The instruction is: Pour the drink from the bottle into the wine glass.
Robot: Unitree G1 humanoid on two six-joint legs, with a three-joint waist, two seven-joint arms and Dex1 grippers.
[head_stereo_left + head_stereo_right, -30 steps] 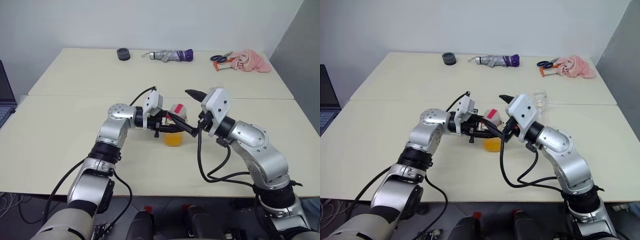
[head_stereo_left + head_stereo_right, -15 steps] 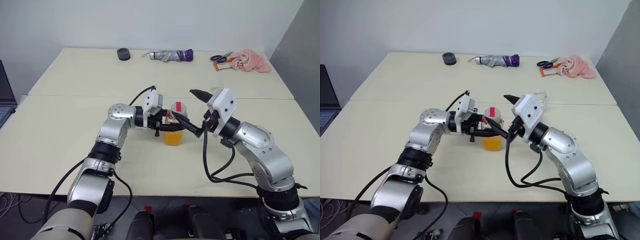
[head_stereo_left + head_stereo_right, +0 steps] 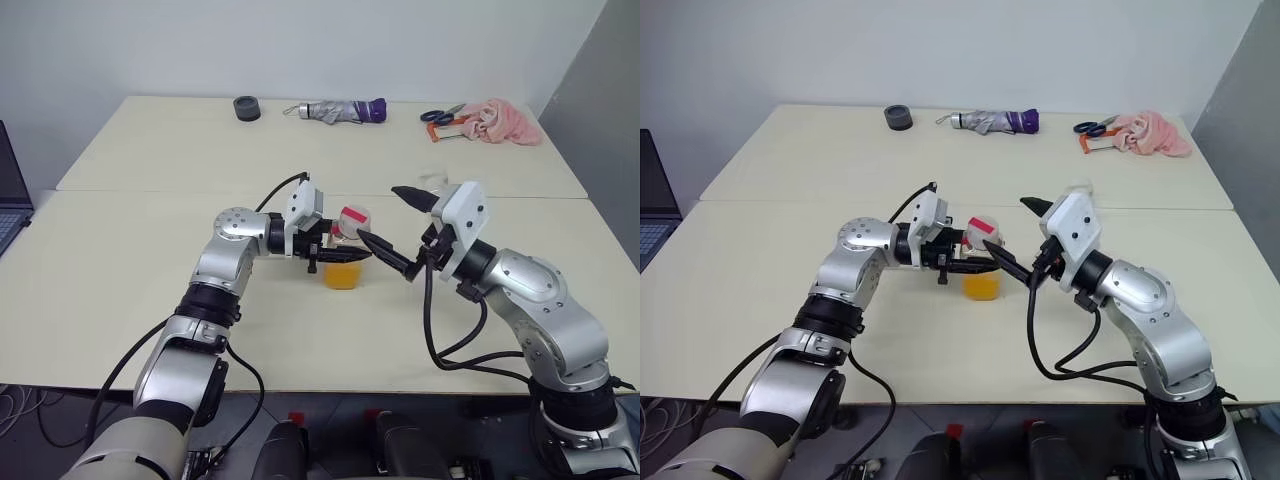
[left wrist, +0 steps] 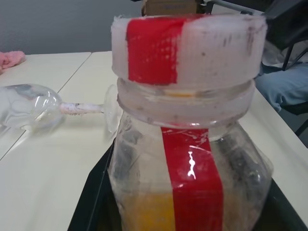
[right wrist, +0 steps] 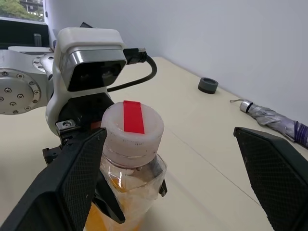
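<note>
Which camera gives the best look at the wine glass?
The left wrist view: the wine glass is seen close, part of the bowl, stem and foot, behind the bottle. In the eye views the right gripper hides most of it.

I see the capped bottle point(image 4: 192, 144) close up, orange drink point(image 4: 144, 214) low inside; wine glass point(image 4: 33, 106) lying on the tabletop point(image 4: 43, 183) behind.

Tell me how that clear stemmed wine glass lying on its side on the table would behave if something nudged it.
The clear stemmed wine glass lies on its side on the cream table, so its rounded bowl would probably let it roll, likely in a curve because the foot is wider than the stem. It looks thin and empty, so probably light and fragile, especially at the slim stem.
</note>
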